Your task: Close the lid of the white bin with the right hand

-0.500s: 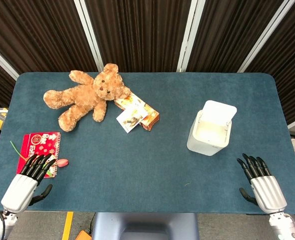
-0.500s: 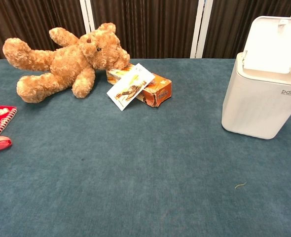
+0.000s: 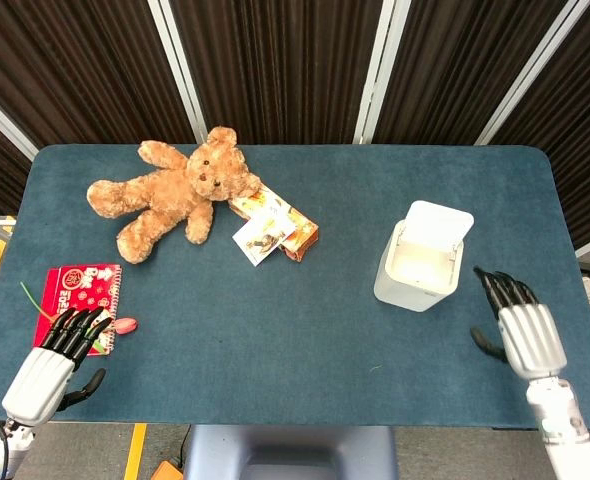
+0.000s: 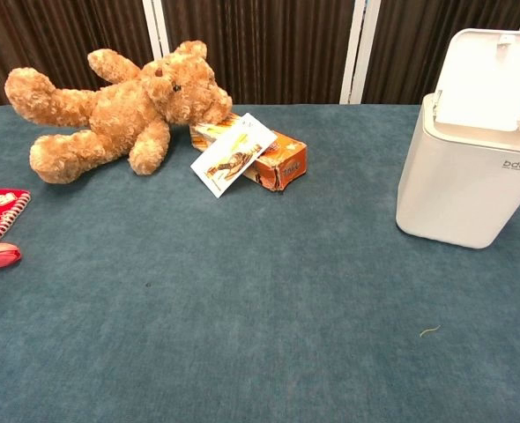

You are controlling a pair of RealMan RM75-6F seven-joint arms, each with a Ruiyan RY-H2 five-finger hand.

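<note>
The white bin (image 3: pixel 415 275) (image 4: pixel 467 181) stands on the right part of the blue table, its lid (image 3: pixel 437 224) (image 4: pixel 494 81) tipped up and back, the inside showing. My right hand (image 3: pixel 515 322) hovers to the right of the bin and a little nearer the front edge, fingers apart and stretched forward, holding nothing, clear of the bin. My left hand (image 3: pixel 60 350) sits at the front left corner, fingers spread and empty. Neither hand shows in the chest view.
A brown teddy bear (image 3: pixel 175 195) lies at the back left, with an orange box and a card (image 3: pixel 273 232) beside it. A red notebook (image 3: pixel 78 295) and a small pink object (image 3: pixel 124 325) lie by my left hand.
My right hand has risen and moved forward, toward the far side of the table, ending closer to the bin's right side. The left hand and the bin stay as they were.
</note>
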